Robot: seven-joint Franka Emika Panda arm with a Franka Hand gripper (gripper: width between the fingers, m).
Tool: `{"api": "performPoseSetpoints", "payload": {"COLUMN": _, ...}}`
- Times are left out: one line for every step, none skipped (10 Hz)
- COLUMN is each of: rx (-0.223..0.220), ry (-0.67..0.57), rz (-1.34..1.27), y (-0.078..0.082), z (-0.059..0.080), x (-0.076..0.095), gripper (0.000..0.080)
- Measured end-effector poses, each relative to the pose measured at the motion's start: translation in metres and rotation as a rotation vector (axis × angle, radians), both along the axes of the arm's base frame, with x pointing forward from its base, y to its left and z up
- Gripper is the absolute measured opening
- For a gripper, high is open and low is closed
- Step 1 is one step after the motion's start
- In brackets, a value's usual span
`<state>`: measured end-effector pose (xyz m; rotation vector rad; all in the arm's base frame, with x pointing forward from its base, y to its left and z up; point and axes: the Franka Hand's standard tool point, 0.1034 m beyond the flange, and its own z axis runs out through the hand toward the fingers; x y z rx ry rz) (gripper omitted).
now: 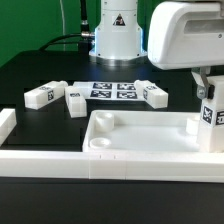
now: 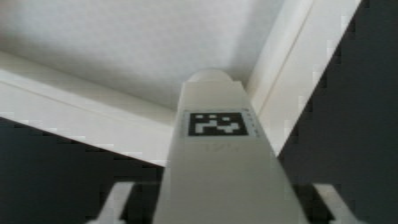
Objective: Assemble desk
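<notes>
The black surface (image 1: pixel 30 75) lies open at the upper left of the exterior view. A white border bar (image 1: pixel 45 160) closes its lower left edge. The white tabletop (image 1: pixel 135 135), a rimmed tray with a round socket at its near left corner, fills the lower centre, and the frame cuts off its right end. Behind it lies the marker board (image 1: pixel 112 90), flanked by a loose leg (image 1: pixel 45 95), a second leg (image 1: pixel 75 100) and a third leg (image 1: pixel 155 95). At the right edge the pincer (image 1: pixel 206 90) is clamped on a tagged leg (image 1: pixel 208 122), upright over the tabletop's right end. Whether this leg touches the tray is hidden. In the wrist view the tagged leg (image 2: pixel 217 150) covers what lies beneath it, and the fingers (image 2: pixel 118 200) are blurred.
</notes>
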<state>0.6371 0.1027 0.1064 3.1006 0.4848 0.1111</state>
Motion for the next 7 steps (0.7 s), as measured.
{"api": "performPoseSetpoints", "payload": {"rx": 0.002, "ry": 0.0, "rz": -0.03, "y": 0.0001, "z": 0.0, "x": 0.0, "gripper": 0.0289}}
{"api": "performPoseSetpoints", "payload": {"rx": 0.018, "ry": 0.0, "rz": -0.124, "y": 0.0004, "z": -0.0004, "x": -0.0003, "gripper": 0.0289}}
{"api": "performPoseSetpoints", "payload": {"rx": 0.039, "ry": -0.004, "rz": -0.244, "y": 0.0001, "z": -0.0005, "x": -0.0004, "gripper": 0.0289}}
{"api": "performPoseSetpoints", "payload": {"rx": 0.06, "ry": 0.0, "rz": -0.34, "y": -0.001, "z": -0.0005, "x": -0.0001, "gripper": 0.029}}
{"api": "performPoseSetpoints", "payload": {"rx": 0.073, "ry": 0.004, "rz": -0.402, "y": -0.0019, "z": -0.0005, "x": 0.0, "gripper": 0.029}}
{"api": "performPoseSetpoints", "payload": {"rx": 0.077, "ry": 0.003, "rz": -0.435, "y": -0.002, "z": -0.0008, "x": 0.0, "gripper": 0.029}}
{"api": "performPoseSetpoints", "payload": {"rx": 0.086, "ry": 0.003, "rz": -0.501, "y": -0.0018, "z": -0.0009, "x": -0.0002, "gripper": 0.029}}
